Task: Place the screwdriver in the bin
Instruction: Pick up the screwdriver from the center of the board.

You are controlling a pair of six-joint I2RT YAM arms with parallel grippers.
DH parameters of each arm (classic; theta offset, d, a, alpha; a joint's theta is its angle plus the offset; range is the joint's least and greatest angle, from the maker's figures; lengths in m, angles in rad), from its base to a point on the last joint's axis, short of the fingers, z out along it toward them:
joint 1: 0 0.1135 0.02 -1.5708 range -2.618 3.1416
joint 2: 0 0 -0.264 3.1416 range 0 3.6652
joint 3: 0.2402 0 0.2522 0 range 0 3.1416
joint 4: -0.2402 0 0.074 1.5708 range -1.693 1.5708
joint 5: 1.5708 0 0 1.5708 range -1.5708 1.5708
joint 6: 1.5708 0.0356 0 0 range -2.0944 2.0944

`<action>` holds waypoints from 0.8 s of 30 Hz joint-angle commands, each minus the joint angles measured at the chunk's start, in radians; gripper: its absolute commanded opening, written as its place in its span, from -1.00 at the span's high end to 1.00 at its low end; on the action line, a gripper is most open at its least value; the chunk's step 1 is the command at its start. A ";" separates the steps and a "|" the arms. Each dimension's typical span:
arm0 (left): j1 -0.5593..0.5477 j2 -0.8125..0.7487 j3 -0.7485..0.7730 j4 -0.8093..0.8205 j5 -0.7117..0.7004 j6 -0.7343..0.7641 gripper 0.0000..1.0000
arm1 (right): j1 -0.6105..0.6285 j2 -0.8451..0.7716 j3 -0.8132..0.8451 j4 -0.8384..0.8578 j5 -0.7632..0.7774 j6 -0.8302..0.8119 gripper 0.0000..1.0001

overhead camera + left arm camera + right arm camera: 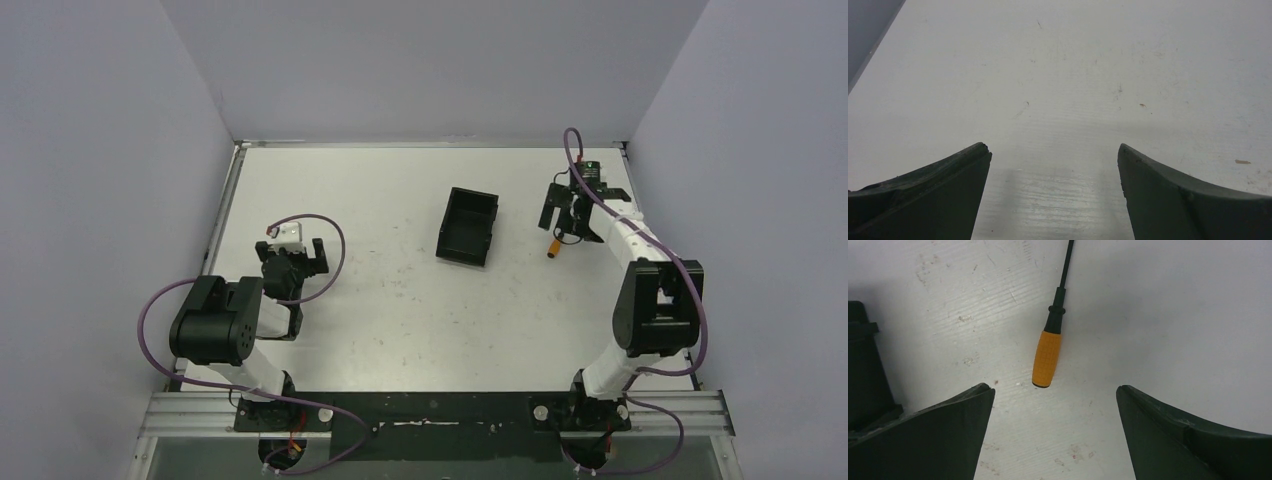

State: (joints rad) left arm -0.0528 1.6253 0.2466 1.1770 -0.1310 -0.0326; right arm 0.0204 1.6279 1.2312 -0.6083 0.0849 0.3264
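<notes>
The screwdriver (1046, 359), with a short orange handle and a thin dark shaft, lies flat on the white table. In the right wrist view its handle end points toward the gap between my open fingers and sits just beyond the tips. My right gripper (1054, 388) is open and empty, hovering over it. In the top view only the orange handle (556, 243) shows below the right gripper (567, 222). The black open-top bin (468, 227) stands empty to the left of the right gripper, and its wall shows in the right wrist view (860, 365). My left gripper (293, 262) is open and empty, far left of the bin.
The left wrist view shows only bare scuffed table between the open left fingers (963, 165). Grey walls close the table (400, 300) on the left, back and right. The right arm's cable (572, 150) loops above the right gripper.
</notes>
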 commanded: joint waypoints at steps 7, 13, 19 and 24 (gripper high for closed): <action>-0.004 -0.014 0.006 0.034 -0.009 0.002 -0.94 | -0.018 0.153 0.066 0.036 -0.002 0.001 -0.82; -0.004 -0.014 0.006 0.035 -0.009 0.002 -0.94 | -0.018 0.227 0.090 0.050 -0.004 0.003 -0.67; -0.004 -0.014 0.006 0.036 -0.009 0.002 -0.94 | -0.018 0.299 0.111 0.067 -0.009 0.006 -0.55; -0.003 -0.015 0.006 0.035 -0.010 0.002 -0.94 | -0.018 0.328 0.113 0.070 0.004 0.010 -0.37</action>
State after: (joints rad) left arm -0.0528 1.6253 0.2466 1.1770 -0.1310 -0.0326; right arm 0.0063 1.9358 1.3159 -0.5591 0.0708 0.3290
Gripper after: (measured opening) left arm 0.971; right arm 0.722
